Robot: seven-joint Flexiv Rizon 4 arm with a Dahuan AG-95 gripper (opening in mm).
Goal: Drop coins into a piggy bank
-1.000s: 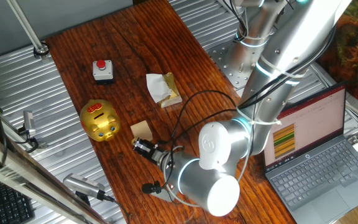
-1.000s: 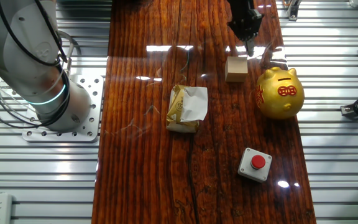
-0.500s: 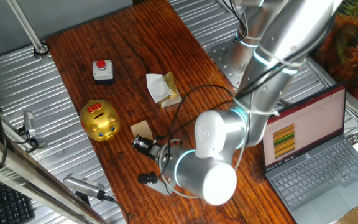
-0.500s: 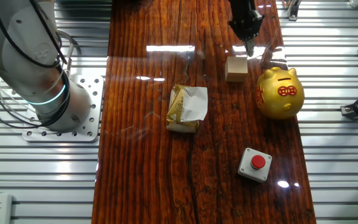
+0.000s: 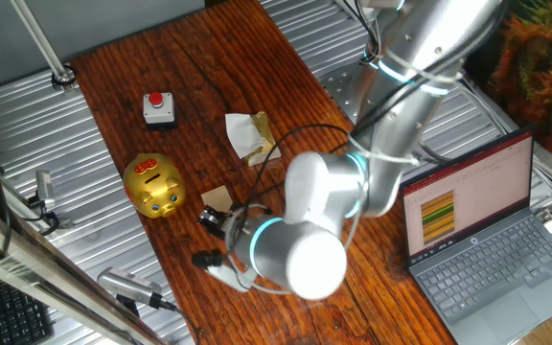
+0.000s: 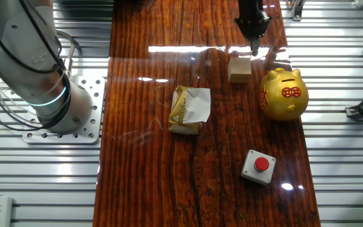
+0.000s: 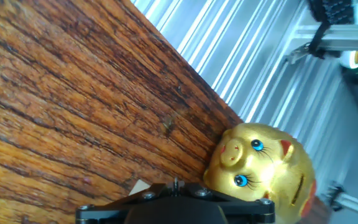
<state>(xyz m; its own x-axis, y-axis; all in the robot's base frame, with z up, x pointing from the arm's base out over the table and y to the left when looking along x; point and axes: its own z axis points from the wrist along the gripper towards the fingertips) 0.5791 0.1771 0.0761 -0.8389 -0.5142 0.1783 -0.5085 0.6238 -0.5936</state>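
At the near end of the tabletop [image 6: 144, 157], in the other fixed view: end effector [image 6: 254, 45], fingertips poised just above the wooden cube [image 6: 239, 69]; opening and any held coin cannot be told. Piggy bank [image 6: 283, 94]: standing near, at about 5 o'clock from the end effector, slot side up, snout toward the hand camera.

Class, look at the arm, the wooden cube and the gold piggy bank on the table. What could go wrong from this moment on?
1. The gripper hangs just above the wooden cube, so it might bump the cube on its way down or across.
2. The piggy bank stands near the table's edge; a sideways knock could push it off.
3. No coin shows in any view, so whether the gripper carries one cannot be checked.
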